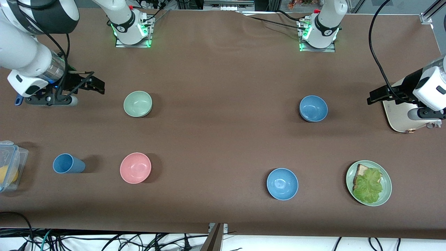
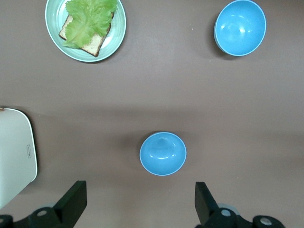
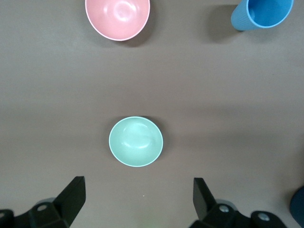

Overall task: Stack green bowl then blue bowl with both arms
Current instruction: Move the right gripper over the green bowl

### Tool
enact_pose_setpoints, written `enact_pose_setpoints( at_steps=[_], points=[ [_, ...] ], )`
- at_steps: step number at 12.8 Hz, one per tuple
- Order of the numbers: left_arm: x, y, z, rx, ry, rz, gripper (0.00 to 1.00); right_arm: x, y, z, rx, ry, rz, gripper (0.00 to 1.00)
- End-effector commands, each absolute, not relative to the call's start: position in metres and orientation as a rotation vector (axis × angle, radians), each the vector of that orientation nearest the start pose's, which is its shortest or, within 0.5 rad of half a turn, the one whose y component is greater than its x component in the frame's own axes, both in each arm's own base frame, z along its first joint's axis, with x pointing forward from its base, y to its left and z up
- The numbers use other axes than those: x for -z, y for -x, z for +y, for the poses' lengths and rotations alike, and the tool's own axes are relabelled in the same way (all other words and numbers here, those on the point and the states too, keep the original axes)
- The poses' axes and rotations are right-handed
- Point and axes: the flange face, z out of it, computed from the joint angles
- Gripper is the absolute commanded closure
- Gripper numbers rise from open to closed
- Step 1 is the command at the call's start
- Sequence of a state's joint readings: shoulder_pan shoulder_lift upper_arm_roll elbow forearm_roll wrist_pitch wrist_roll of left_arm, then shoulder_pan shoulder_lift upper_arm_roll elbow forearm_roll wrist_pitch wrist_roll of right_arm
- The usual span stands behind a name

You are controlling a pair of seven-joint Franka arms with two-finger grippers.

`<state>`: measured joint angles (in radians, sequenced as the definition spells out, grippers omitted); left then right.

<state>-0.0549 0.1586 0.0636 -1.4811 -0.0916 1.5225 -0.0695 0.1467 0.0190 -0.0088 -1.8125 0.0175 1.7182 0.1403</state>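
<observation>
A: Front view first: how far along am I?

B: Nothing's stacked. Green bowl [image 1: 138, 103] and blue bowl [image 1: 313, 108] sit well apart, both upright, plain glossy, empty.

A: Hands?

B: Right gripper [image 3: 137, 199] hangs wide open and empty, green bowl beneath, just ahead of its fingers. Left gripper [image 2: 141, 202] likewise over the blue one. Both pickups remain

Open table [image 1: 223, 139] around green bowl [image 1: 138, 103]
</observation>
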Motion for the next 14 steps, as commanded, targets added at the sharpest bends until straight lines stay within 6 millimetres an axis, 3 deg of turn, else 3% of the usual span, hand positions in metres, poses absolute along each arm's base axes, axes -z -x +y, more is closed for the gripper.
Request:
enact_pose_setpoints(
  at_steps=[1,9,12,14],
  points=[
    [-0.575,-0.602,-0.006,-0.186,3.199,-0.092,0.00,-0.495,-0.533,0.075,-0.141,3.137,-0.018,0.00],
    [-0.574,-0.602,-0.004,-0.188,3.200,-0.097,0.00,-0.417,-0.493,0.069,-0.165,3.137,-0.013,0.00],
    [-0.574,-0.602,-0.004,-0.191,3.201,-0.097,0.00,-0.423,-0.495,0.070,-0.165,3.136,-0.058,0.00],
    [-0.574,-0.602,-0.004,-0.190,3.200,-0.097,0.00,-0.417,-0.494,0.069,-0.177,3.136,-0.060,0.01]
  ],
)
